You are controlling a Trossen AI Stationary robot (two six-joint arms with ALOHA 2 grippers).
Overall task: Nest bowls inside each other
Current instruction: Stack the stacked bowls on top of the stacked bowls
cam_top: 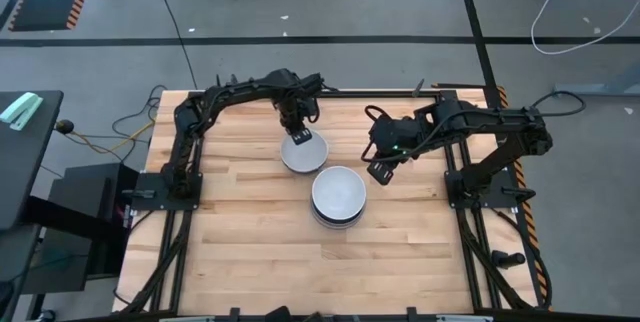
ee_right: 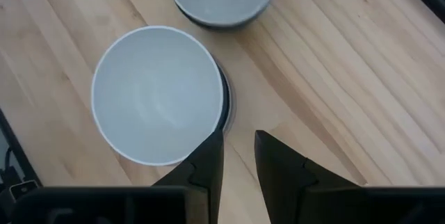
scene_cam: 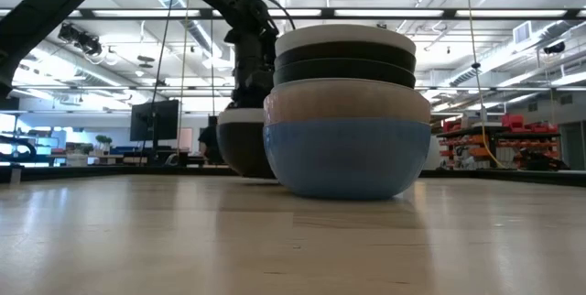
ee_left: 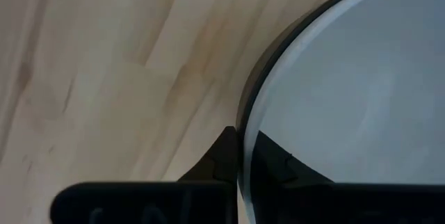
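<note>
A single bowl, dark outside and pale grey inside, hangs just above the wooden table just beyond a stack of several nested bowls. The stack has a white bowl on top and a blue one at the bottom. My left gripper points down and is shut on the single bowl's far rim. My right gripper hangs open above the table to the right of the stack, with nothing between its fingers. My left gripper pinches the grey bowl's rim at the bowl's far side, one finger outside the wall and the other inside. The fingers come from above, pointing down. The bowl is upright with its base just off the table.
The black frames of both arms border the table's left and right sides. Bare wood lies toward the near edge. Beyond the table the low view shows a workshop with monitors and shelves.
</note>
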